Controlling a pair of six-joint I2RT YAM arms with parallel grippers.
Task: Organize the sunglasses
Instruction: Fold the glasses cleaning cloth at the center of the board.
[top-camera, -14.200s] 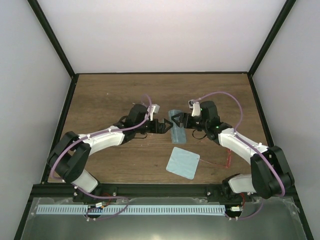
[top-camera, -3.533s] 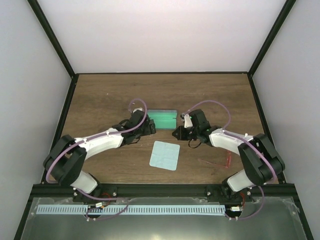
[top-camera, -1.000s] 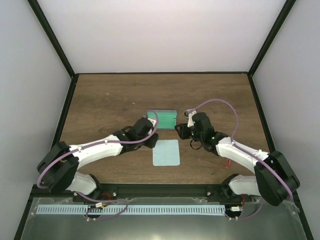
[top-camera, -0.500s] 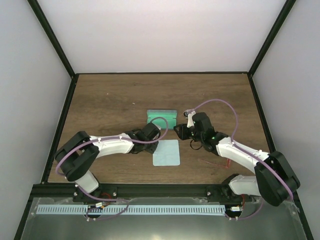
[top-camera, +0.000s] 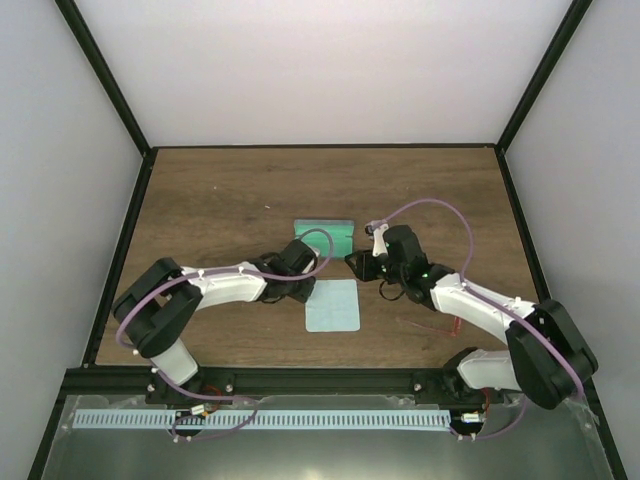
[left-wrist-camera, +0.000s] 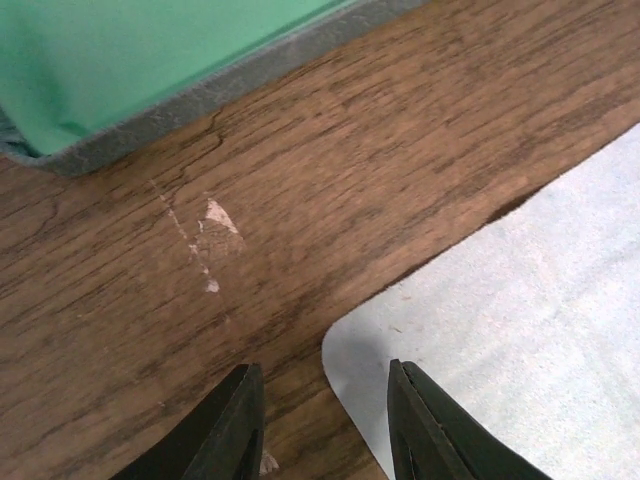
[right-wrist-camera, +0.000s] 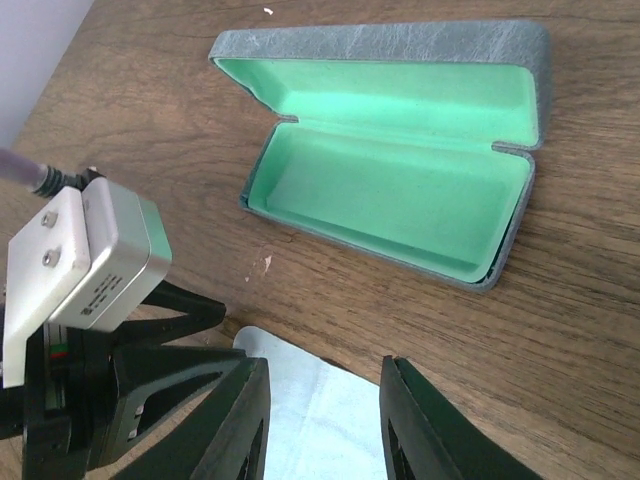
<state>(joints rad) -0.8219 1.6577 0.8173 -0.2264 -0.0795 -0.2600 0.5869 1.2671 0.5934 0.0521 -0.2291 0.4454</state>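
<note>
My left gripper (left-wrist-camera: 325, 432) stands partly open and has hold of nothing. Bare wood and the rounded corner of the cloth (left-wrist-camera: 520, 330) show in the gap. Only the finger tips reach into the bottom edge of that wrist frame, and I cannot tell whether the right-hand tip touches the cloth or hangs just over it. The case (left-wrist-camera: 150, 60) is cut off at the upper left there, showing only a grey rim and a slice of green lining. From above, this gripper is mostly hidden under its own wrist, at the cloth's upper left corner.

My right gripper (right-wrist-camera: 325, 425) is also partly open and empty, its fingers cut off by the bottom edge. Wood and a bit of the cloth lie between them. Higher in that frame the case lies open, whole in view, lid back. At the left edge sits the camera box (right-wrist-camera: 90, 260) of my left wrist, with dark fingers below it that are hard to make out.

The sunglasses (top-camera: 452, 323) show only from above, at the lower right of the table (top-camera: 200, 200), just beside my right forearm and well apart from the case and both grippers. They are a few thin red lines, partly hidden by the arm, too fine to read their shape.
</note>
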